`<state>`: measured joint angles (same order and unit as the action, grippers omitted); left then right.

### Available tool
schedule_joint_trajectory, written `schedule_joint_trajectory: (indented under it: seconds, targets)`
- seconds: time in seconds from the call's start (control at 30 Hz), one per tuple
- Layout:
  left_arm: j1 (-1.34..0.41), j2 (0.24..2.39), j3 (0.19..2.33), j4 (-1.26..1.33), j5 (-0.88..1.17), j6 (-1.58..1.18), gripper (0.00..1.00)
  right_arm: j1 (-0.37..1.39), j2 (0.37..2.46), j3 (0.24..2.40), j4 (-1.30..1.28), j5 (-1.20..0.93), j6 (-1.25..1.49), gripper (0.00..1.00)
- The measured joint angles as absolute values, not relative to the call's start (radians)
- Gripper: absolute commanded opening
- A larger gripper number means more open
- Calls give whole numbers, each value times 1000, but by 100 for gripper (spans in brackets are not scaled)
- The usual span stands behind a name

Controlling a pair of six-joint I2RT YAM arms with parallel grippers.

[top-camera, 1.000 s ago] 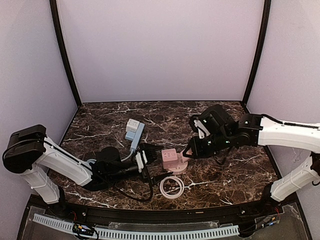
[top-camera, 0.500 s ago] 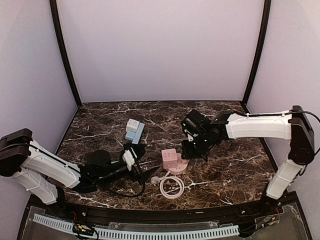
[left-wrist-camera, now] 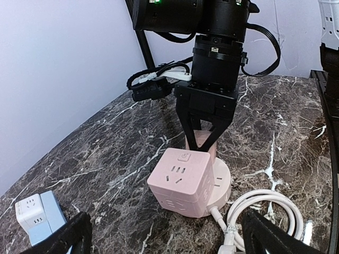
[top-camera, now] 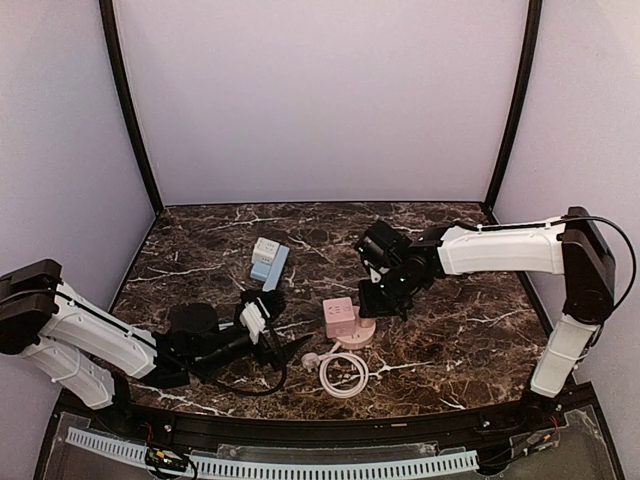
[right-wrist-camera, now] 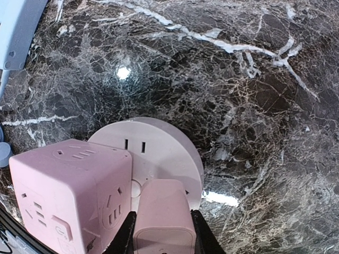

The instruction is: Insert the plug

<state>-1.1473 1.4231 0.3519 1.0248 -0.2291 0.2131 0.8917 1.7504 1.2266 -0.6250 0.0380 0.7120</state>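
A pink cube socket (top-camera: 338, 314) sits on a round pink base (top-camera: 362, 332) mid-table. It also shows in the left wrist view (left-wrist-camera: 180, 182) and the right wrist view (right-wrist-camera: 74, 190). My right gripper (top-camera: 384, 303) is shut on a small pink plug (right-wrist-camera: 163, 214) and holds it upright against the base's top face (right-wrist-camera: 159, 143), right beside the cube. The plug also shows in the left wrist view (left-wrist-camera: 200, 139) between the black fingers (left-wrist-camera: 186, 119). Its prongs are hidden. My left gripper (top-camera: 287, 328) is open and empty, low over the table just left of the cube.
A white coiled cable (top-camera: 343, 372) runs from the base toward the near edge, close to my left gripper's right finger (left-wrist-camera: 275, 238). A blue and white adapter (top-camera: 268, 260) lies at the back left. Dark posts and pale walls enclose the marble table (top-camera: 470, 340).
My left gripper has pulled back to the left, away from the cube. My right gripper has carried the plug left and down onto the round base.
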Motion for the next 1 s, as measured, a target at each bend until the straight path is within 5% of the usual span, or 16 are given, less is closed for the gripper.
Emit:
schedule_joint_trajectory:
  seconds: [1.0]
  targets:
    - [-1147, 1347, 332, 950, -263, 217, 97, 957, 1957, 1468, -801, 207, 767, 0]
